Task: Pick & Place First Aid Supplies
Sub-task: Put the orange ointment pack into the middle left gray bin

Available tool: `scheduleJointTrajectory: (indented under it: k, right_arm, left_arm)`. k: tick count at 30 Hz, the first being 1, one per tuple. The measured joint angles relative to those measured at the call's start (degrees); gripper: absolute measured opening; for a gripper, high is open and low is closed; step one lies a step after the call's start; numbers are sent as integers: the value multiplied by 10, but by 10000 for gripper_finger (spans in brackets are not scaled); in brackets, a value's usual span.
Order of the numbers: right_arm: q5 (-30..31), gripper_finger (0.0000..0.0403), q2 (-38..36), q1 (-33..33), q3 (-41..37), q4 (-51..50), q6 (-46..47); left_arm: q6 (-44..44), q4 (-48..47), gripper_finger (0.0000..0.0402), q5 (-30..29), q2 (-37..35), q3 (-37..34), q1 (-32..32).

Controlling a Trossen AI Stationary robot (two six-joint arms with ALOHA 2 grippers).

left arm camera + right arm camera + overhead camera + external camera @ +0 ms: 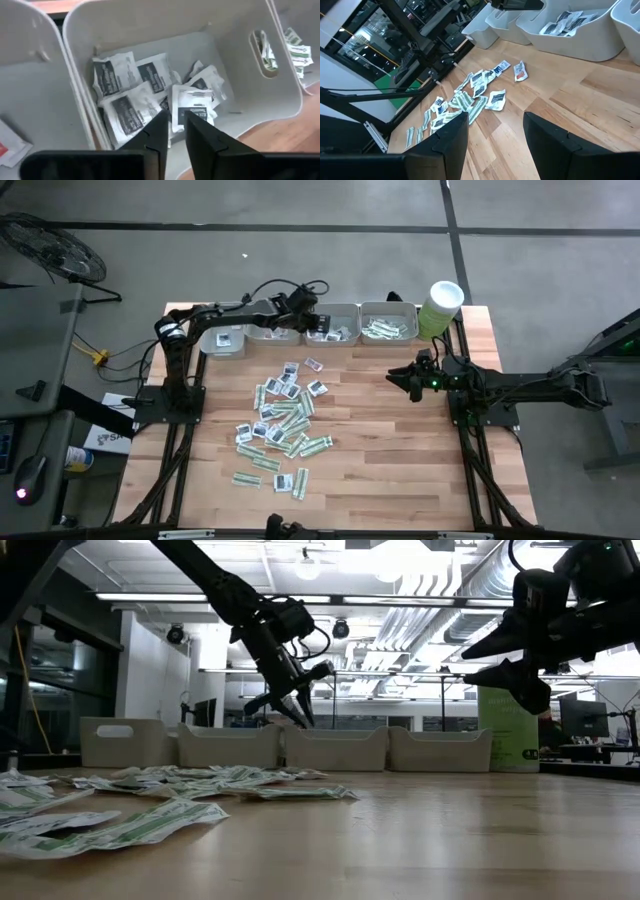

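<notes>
The first aid supplies (285, 420) lie loose in the middle of the table: narrow green-white strips mixed with squarish white sachets. More white sachets with dark marks (135, 90) lie in a grey tray (335, 325) at the far edge. My left gripper (318, 323) hangs over that tray, its fingers pointing down and a narrow gap apart (176, 120), holding nothing; it also shows in the low view (300, 715). My right gripper (405, 377) hovers partly open (495, 135) above bare wood to the pile's right.
Several grey trays (272, 328) stand in a row along the far edge. The rightmost tray (388, 322) holds green-white strips. A tall pale green tub with a white lid (440, 308) stands at the row's right end. Bare wood (400, 460) spreads over the table's near right.
</notes>
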Motion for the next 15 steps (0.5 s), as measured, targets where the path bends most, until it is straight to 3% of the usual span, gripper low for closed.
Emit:
scheduleJointTrajectory:
  k: [6, 15]
  right_arm:
    - [0, 183, 0, 0, 0, 0, 4]
    - [-1, 183, 0, 0, 0, -1, 9]
  left_arm:
    - [82, 5, 90, 70, 0, 16, 0]
    - [456, -123, 91, 246, -1, 67, -30]
